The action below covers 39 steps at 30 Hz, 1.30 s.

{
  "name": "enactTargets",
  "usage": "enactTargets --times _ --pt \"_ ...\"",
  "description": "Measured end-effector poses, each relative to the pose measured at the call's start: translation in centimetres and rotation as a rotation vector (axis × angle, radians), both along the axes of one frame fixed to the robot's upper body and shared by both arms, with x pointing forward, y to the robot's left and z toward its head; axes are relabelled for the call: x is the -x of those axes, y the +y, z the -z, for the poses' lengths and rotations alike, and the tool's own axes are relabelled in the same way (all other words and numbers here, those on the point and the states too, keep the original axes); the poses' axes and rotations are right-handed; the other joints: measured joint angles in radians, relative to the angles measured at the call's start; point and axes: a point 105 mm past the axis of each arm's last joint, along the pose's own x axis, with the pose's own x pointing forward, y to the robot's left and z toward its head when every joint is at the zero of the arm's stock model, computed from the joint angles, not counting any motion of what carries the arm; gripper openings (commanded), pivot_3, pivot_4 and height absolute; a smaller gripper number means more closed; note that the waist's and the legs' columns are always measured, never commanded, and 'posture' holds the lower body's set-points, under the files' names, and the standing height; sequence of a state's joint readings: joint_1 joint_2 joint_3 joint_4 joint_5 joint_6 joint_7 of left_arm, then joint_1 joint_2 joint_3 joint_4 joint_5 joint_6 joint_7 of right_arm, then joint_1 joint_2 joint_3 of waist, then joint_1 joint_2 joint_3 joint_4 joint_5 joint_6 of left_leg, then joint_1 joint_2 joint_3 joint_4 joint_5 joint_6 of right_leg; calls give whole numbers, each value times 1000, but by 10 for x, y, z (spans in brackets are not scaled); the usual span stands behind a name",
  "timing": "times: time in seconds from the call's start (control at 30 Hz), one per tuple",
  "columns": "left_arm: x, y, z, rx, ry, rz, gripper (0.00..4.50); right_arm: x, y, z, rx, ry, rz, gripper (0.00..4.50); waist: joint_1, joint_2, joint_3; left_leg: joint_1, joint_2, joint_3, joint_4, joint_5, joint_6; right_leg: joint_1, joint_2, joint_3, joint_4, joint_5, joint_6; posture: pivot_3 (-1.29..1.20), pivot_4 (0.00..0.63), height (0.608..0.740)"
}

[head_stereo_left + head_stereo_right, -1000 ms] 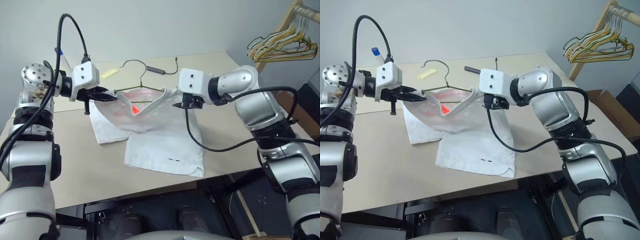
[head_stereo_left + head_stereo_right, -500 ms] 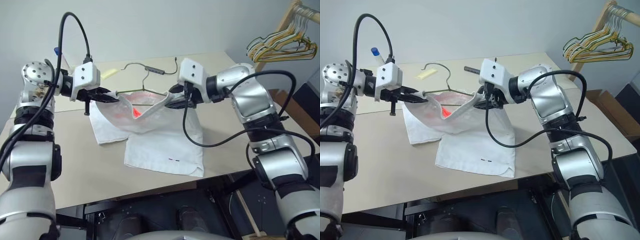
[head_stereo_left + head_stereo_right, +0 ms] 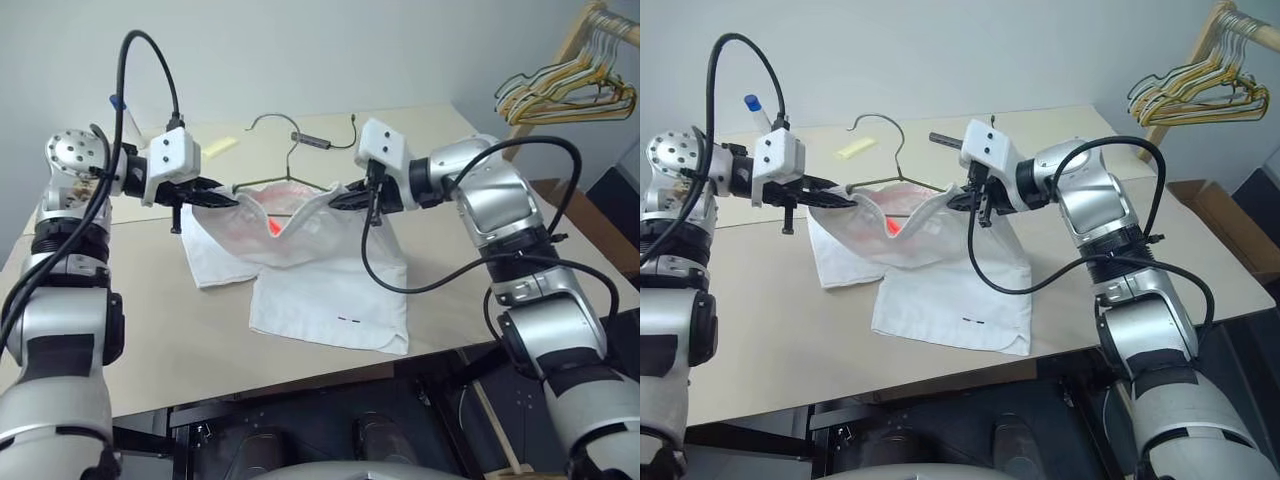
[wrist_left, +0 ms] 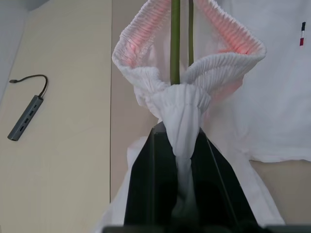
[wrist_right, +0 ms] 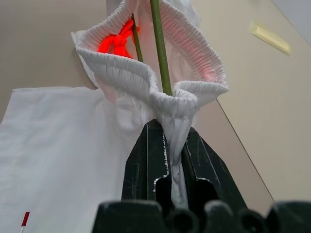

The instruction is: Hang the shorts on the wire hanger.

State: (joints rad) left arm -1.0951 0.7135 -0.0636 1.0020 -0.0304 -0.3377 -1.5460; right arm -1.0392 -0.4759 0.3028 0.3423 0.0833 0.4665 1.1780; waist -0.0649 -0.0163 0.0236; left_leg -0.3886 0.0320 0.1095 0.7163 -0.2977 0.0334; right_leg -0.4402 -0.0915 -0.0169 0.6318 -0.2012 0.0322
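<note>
The white shorts (image 3: 320,285) hang by their gathered waistband between my two grippers, with the legs trailing on the table (image 3: 150,330). My left gripper (image 3: 215,197) is shut on the waistband's left end, whose cloth is bunched between its black fingers (image 4: 141,184). On the waistband's right end my right gripper (image 3: 340,200) is shut as well, the cloth pinched between its fingers (image 5: 141,165). The thin wire hanger (image 3: 285,180) runs through the open waistband from grip to grip, and its hook (image 3: 270,122) rises behind. A red cord (image 5: 116,41) shows inside the waistband.
A grey adapter with a cable (image 3: 312,141) and a pale yellow strip (image 3: 218,146) lie on the table behind the shorts. A bunch of yellow and dark hangers (image 3: 565,92) hangs on a wooden rack at the far right. A cardboard box (image 3: 1215,215) sits beyond the table's right edge.
My right gripper rolled and closed on the right end of the waistband, which now spans both grippers. The left gripper kept its hold and place.
</note>
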Motion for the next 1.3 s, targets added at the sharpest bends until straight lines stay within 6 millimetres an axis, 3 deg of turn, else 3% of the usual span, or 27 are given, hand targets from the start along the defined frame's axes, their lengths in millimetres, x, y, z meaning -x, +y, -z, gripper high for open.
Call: enactTargets --times 0.37,0.57,0.8,1.0,1.1,1.3 --pt "-21 -4 -25 199 -164 -131 4376 0 -13 13 -22 51 96 0 -2 0 0 0 0 0 0 0 0 0 0 0 0 0 0 -6 0 740" --pt "-22 4 -44 323 -237 -178 4446 -6 -48 27 -47 110 264 0 -2 0 0 0 -1 0 0 0 0 0 0 0 -1 0 0 -28 0 740" --pt "-12 16 -65 455 -266 -169 4446 -6 -94 23 -141 159 524 0 -7 0 0 0 0 0 -1 0 0 0 -1 1 -1 0 0 -73 0 740" --pt "9 4 -48 623 -158 -64 4446 3 -132 20 -223 220 797 0 -9 0 0 1 0 0 1 0 0 0 0 2 -1 0 0 -106 0 740" --pt "19 -4 -47 651 -150 -29 4446 9 -147 23 -240 242 904 0 -13 0 0 1 0 0 0 0 0 0 0 3 -2 0 0 -110 0 740" --pt "30 -14 -49 673 -145 14 4446 10 -197 19 -278 247 1250 0 -22 0 0 4 0 0 0 -1 1 2 -1 4 -3 0 0 -115 0 740"
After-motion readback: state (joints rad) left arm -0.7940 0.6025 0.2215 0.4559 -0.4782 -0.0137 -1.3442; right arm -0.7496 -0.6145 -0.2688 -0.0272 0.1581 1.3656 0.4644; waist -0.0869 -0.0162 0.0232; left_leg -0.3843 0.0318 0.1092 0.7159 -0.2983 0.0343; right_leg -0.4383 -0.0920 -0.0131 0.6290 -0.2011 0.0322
